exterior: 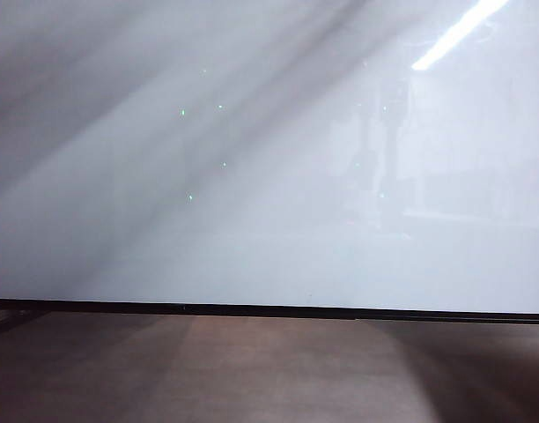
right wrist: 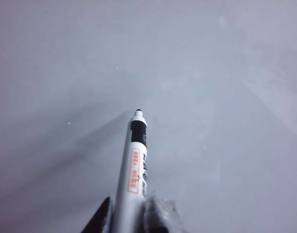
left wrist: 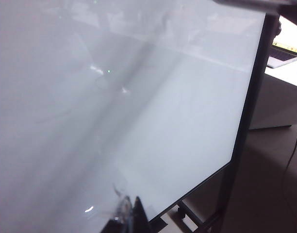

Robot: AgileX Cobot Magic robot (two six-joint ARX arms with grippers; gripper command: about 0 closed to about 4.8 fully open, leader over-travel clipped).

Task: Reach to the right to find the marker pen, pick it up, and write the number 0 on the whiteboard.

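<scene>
Right claw point(right wrist: 131, 216): closed on the barrel of the slim white marker pen with a black collar and pale tip point(right wrist: 134, 165), gripping its rear end.
Whiteboard: large glossy white panel with a thin black bottom edge point(exterior: 252, 220), blank so far, no 0 drawn.
Pen axis: runs straight out from the claw toward the board; tip looks close to the panel (contact cannot be told).
Left claw point(left wrist: 126, 216): only its dark tips show near the board's lower edge; opening cannot be told, nothing seen held.
Nearer arm: the right one.
</scene>
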